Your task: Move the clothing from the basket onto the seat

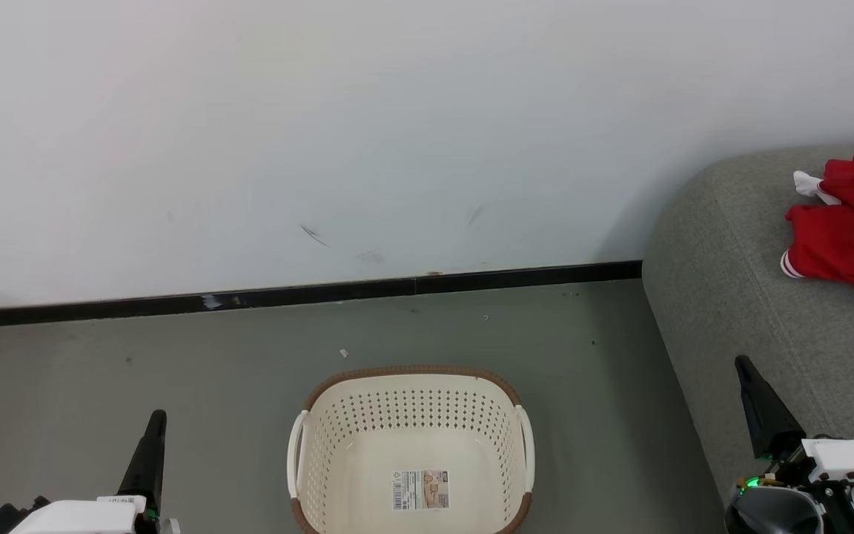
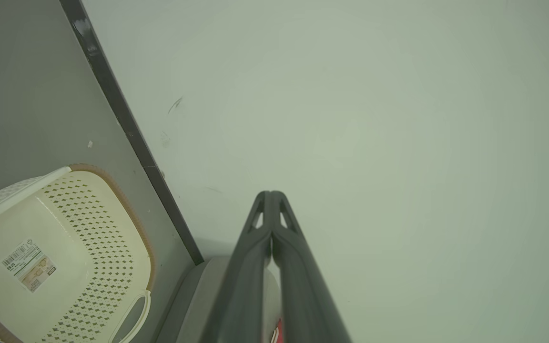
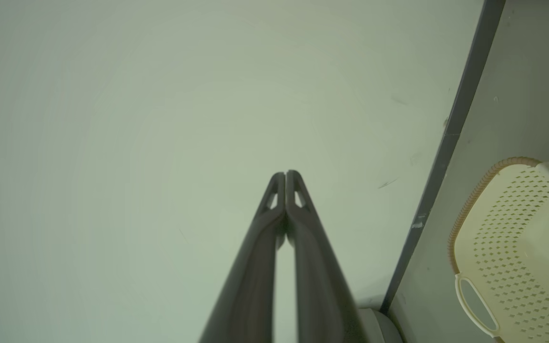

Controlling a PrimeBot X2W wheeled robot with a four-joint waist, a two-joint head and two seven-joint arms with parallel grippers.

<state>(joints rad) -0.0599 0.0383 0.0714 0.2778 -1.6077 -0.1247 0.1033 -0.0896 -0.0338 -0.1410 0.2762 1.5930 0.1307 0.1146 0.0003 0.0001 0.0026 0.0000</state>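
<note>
The cream perforated basket stands on the grey floor at bottom centre, with nothing in it but a barcode label on its bottom; it also appears as the basket and the basket in the wrist views. Red clothing with white cuffs lies in a heap on the grey-green seat at the right edge. My left gripper rises at the lower left, shut, holding nothing. My right gripper stands at the lower right over the seat's front, shut and empty. Both wrist views show the fingertips and fingertips pressed together.
A pale wall with a dark baseboard runs behind the basket. Grey floor lies to the left of the basket and between basket and seat.
</note>
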